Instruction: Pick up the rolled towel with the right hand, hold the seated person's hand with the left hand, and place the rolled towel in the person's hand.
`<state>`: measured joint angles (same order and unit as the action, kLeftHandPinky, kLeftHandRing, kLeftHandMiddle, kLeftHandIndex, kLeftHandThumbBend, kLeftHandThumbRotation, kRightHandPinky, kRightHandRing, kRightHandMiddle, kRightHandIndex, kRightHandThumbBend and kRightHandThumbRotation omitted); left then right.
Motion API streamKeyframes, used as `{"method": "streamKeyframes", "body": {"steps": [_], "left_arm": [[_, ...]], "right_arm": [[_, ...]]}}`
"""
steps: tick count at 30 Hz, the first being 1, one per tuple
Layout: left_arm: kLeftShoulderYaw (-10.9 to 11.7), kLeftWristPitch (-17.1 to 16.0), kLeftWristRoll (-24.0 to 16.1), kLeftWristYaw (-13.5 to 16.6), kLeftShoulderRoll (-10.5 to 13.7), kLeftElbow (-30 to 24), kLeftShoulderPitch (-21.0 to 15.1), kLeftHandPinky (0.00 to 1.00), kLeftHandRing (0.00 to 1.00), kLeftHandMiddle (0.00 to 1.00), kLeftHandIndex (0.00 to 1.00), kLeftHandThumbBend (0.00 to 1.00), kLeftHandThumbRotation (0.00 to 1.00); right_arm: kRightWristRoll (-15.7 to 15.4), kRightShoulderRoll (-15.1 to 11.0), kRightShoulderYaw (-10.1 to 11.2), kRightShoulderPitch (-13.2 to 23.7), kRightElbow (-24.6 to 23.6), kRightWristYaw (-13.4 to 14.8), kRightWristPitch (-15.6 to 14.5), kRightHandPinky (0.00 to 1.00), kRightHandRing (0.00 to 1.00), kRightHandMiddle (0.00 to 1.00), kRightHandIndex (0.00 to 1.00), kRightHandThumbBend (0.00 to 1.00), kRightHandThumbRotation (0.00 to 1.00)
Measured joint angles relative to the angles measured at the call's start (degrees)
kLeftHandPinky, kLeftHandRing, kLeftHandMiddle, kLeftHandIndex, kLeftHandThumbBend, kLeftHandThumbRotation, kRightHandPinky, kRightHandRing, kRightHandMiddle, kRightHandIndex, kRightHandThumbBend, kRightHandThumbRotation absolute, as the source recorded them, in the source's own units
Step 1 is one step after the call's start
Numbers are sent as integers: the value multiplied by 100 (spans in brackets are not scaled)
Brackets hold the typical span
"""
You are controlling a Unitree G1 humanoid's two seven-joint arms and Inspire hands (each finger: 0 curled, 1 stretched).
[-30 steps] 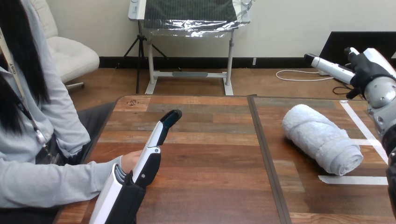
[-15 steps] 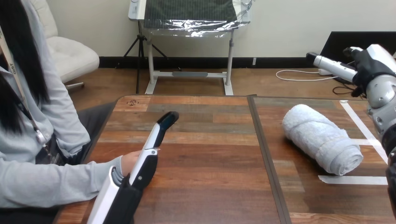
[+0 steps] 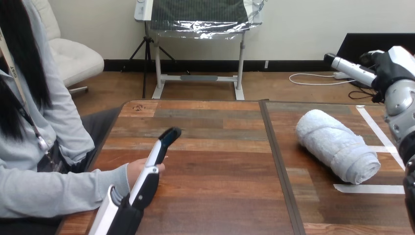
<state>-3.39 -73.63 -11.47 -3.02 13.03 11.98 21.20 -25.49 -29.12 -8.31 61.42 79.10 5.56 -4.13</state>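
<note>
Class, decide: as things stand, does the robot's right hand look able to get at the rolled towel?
Probably yes: the right hand is raised near the rolled towel, which lies uncovered on the table, nothing between them.

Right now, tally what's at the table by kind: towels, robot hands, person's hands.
Rolled towel: 1
Robot hands: 2 (left hand, right hand)
Person's hand: 1
Total: 4

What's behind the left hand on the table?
The person's hand rests on the table behind the left hand, whose straight fingers cross in front of it. Its middle is covered, so whether the two touch cannot be told.
</note>
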Motion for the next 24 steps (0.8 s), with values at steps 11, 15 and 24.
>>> {"method": "streamKeyframes", "body": {"steps": [11,15,24], "left_arm": [[135,10,-22,-4,10,-392,494,100,100,100,100,100,83],[169,119,-21,-12,9,-567,634,100,100,100,100,100,82],[235,153,-69,-46,-1,-855,928,100,100,100,100,100,80]], "right_arm": [[-16,311,-19,-455,46,22,0,43,77,72,76,100,77],[-56,413,-46,-560,67,-3,-1,57,88,84,86,100,75],[-239,591,-170,-779,111,-123,-32,72,93,93,95,100,73]]}}
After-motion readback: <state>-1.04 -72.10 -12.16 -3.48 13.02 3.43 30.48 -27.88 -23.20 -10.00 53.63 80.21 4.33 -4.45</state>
